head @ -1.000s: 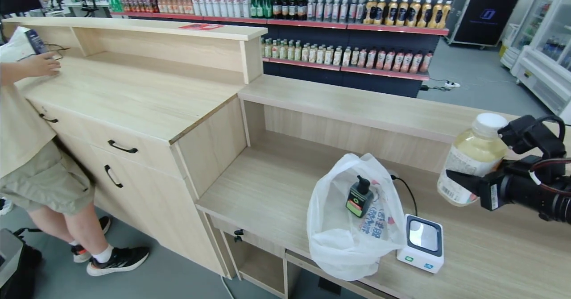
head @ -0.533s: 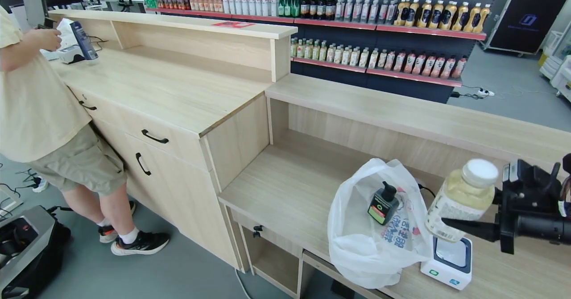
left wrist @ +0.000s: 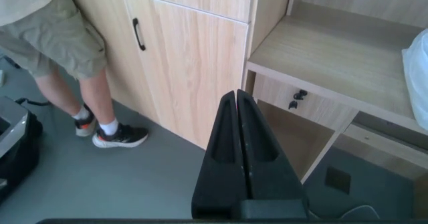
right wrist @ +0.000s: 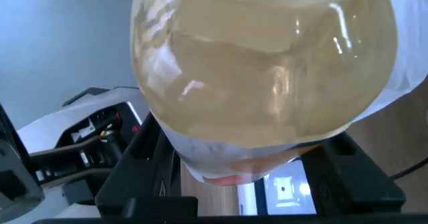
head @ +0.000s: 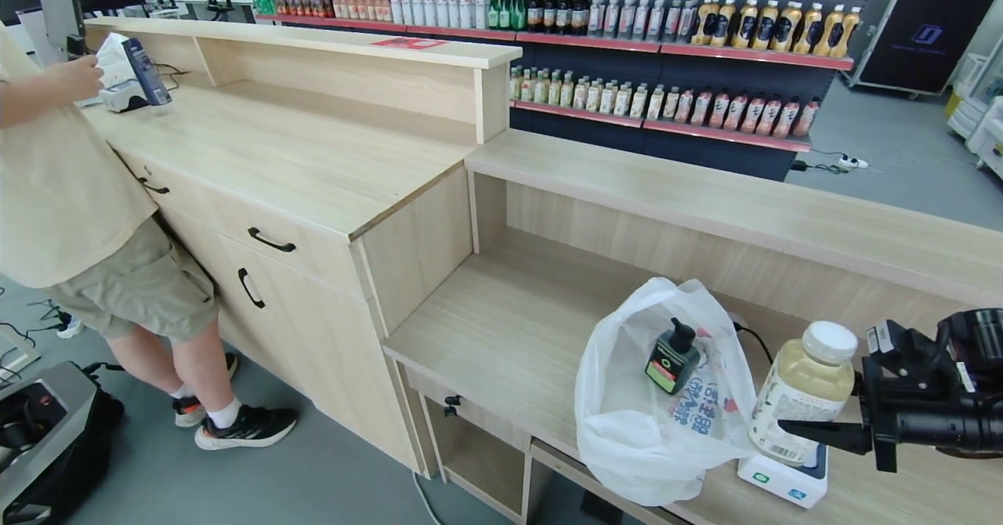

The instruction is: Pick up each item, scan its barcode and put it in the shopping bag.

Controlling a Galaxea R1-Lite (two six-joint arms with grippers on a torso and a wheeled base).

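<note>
The right gripper (head: 801, 425) was clamped on a clear plastic bottle of pale yellow drink with a white cap (head: 807, 388), its black fingers (head: 823, 433) gripping the lower, labelled part from either side. The bottle stood nearly upright, long axis close to vertical, with the cap on top and leaning a little toward the robot's right and the base angled toward the left. A barcode showed low on the label, on the side toward the camera. The base was directly over the glass window of a small white box-shaped barcode scanner (head: 783, 479) near the front edge of the pale wooden counter (head: 501, 329); whether bottle and scanner touched could not be told. The right arm came in from the right side of the head view, held about level above the counter, with the gripper pointing toward the robot's left. Just beside the scanner on the left stood an open white plastic shopping bag (head: 627, 431), touching it, with a dark pump bottle (head: 672, 359) upright inside. The left gripper (left wrist: 237, 127) had its two black fingers pressed together, holding nothing, and hung over the grey floor in front of the counter's cabinet doors.
</note>
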